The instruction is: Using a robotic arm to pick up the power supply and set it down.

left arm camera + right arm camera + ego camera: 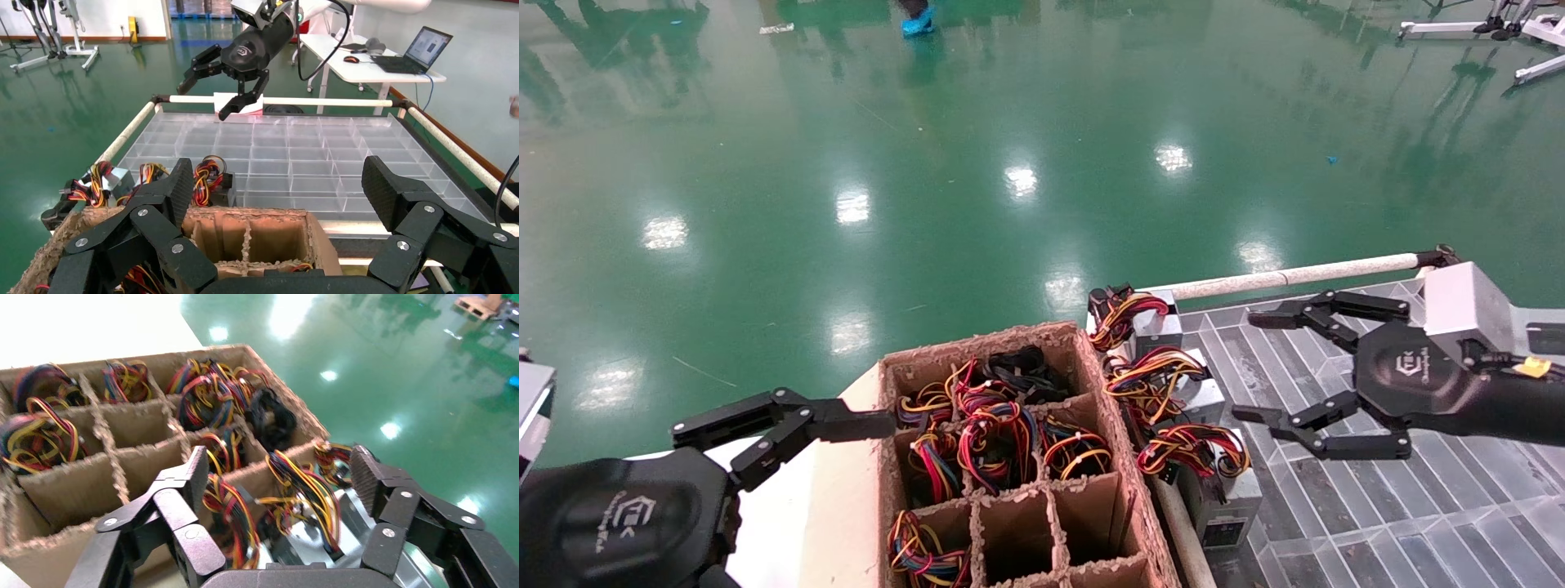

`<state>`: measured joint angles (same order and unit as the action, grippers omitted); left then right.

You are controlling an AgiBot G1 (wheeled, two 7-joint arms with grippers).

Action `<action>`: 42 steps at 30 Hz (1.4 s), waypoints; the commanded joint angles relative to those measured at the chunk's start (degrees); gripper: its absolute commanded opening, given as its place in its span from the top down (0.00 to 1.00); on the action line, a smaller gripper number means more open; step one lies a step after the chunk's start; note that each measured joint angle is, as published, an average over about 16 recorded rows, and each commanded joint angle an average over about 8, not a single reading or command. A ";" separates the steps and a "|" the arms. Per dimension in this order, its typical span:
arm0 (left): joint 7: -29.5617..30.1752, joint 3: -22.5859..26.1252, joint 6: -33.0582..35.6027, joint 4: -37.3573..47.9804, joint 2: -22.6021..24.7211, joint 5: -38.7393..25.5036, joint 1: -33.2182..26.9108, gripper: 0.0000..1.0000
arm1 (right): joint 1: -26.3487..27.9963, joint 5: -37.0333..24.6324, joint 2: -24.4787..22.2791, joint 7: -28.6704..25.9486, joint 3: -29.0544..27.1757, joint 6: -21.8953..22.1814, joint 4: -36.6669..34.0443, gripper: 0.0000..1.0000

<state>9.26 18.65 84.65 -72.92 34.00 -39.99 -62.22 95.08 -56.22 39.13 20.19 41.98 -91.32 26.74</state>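
Three silver power supplies with red, yellow and orange wire loops lie in a row on the clear grid tray [1344, 514]: a far one [1158, 329], a middle one [1204, 398] and a near one [1223, 500]. My right gripper [1245, 366] hovers open just right of them, jaws facing the middle one. In the right wrist view its jaws [281, 478] stand wide on either side of a power supply [306, 542], apart from it. My left gripper [278, 190] is open and empty at the left side of the cardboard box [977, 340]; one of its fingers [846, 425] reaches the box rim.
The brown divided cardboard box holds several more wire bundles [993, 433]; some near cells are empty. A white rail [1295, 276] borders the tray's far side. Green floor lies beyond. A white table with a laptop [428, 46] stands off behind the tray.
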 commanded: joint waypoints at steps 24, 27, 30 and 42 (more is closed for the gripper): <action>-0.02 0.04 -0.01 0.02 -0.01 0.02 -0.01 0.00 | -15.03 6.57 -1.85 -13.89 -11.61 2.49 21.03 0.00; -0.02 0.04 -0.01 0.02 -0.01 0.03 -0.02 0.00 | -16.86 7.34 -2.07 -15.58 -13.03 2.80 23.58 0.00; -0.03 0.04 -0.01 0.02 -0.01 0.03 -0.02 0.00 | -18.68 8.11 -2.29 -17.26 -14.44 3.11 26.13 0.00; -0.03 0.06 -0.02 0.02 -0.02 0.04 -0.02 0.00 | -25.97 11.18 -3.19 -23.98 -20.10 4.35 36.31 0.00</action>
<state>9.23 18.71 84.63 -72.91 33.98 -39.95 -62.24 69.12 -45.04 35.95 -3.79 21.88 -86.98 63.03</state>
